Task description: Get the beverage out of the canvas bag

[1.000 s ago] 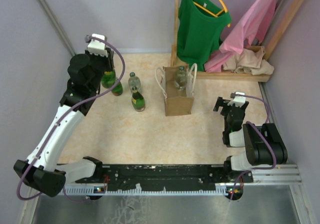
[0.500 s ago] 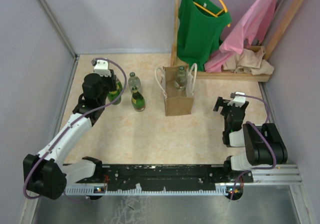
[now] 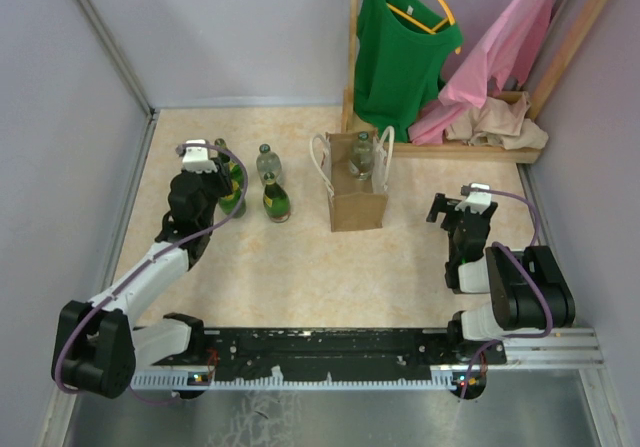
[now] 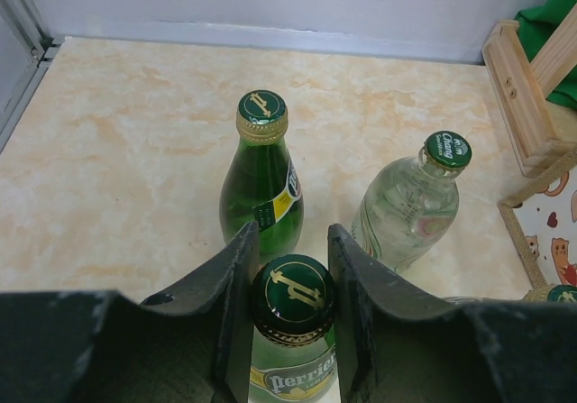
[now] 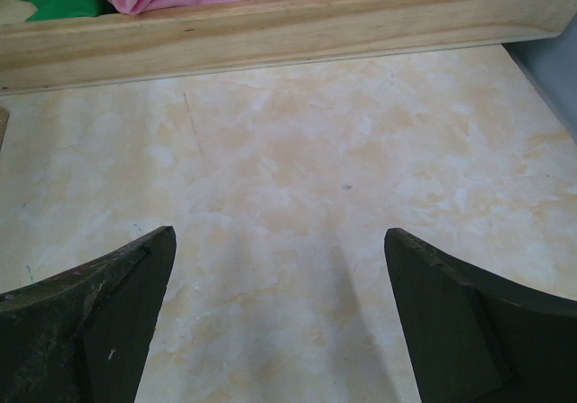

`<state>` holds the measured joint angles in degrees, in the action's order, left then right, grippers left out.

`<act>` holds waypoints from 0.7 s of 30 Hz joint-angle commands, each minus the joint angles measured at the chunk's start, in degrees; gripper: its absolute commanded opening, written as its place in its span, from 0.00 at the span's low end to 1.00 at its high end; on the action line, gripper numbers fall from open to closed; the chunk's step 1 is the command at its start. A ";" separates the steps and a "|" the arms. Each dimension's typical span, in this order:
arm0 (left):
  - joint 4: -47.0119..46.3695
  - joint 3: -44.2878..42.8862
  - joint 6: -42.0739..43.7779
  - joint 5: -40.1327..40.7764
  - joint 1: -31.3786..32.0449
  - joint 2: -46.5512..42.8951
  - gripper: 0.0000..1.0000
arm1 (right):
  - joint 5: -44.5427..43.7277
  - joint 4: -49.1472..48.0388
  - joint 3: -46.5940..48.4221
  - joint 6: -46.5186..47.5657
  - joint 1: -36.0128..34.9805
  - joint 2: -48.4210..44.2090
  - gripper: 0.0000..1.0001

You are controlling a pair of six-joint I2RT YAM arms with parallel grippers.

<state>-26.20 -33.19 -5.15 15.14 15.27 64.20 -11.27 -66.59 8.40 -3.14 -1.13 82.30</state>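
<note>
On the marbled beige desk (image 3: pixel 300 267) I saw the clear glass bottle (image 3: pixel 361 155) upright inside the canvas bag (image 3: pixel 357 205), likely heavy, slick and breakable, best pinched at its neck, while my left gripper (image 4: pixel 290 241) clamped the cap of a Perrier bottle (image 4: pixel 292 299) and my right gripper (image 5: pixel 278 233) hung spread wide.

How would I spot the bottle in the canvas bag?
Find the wooden clothes rack at the back right. In front of it stands the canvas bag with white handles. The clear glass bottle is the only one inside it; the others stand outside, leftward.
</note>
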 commanded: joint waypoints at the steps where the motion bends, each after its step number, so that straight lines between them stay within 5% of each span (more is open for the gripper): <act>1: -11.88 -1.35 -1.02 -0.20 -0.42 0.31 0.00 | -0.44 -3.19 1.95 0.69 -0.53 0.39 0.99; 12: -12.04 -1.35 -0.39 -0.97 -0.41 4.17 0.02 | -0.45 -3.17 1.95 0.66 -0.53 0.38 0.99; 14: -11.89 -1.44 -0.44 -1.39 -0.41 4.49 0.11 | -0.47 -3.18 1.97 0.71 -0.54 0.40 0.99; 17: -11.33 -1.57 -0.53 -1.77 -0.41 4.83 0.43 | -0.47 -3.19 1.97 0.72 -0.52 0.34 0.99; 21: -10.75 -1.60 -0.83 -1.26 -0.41 4.92 0.55 | -0.46 -3.20 1.97 0.64 -0.53 0.42 0.99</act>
<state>-30.83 -32.97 -5.41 14.26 15.22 69.89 -11.27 -66.59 8.40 -3.14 -1.13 82.30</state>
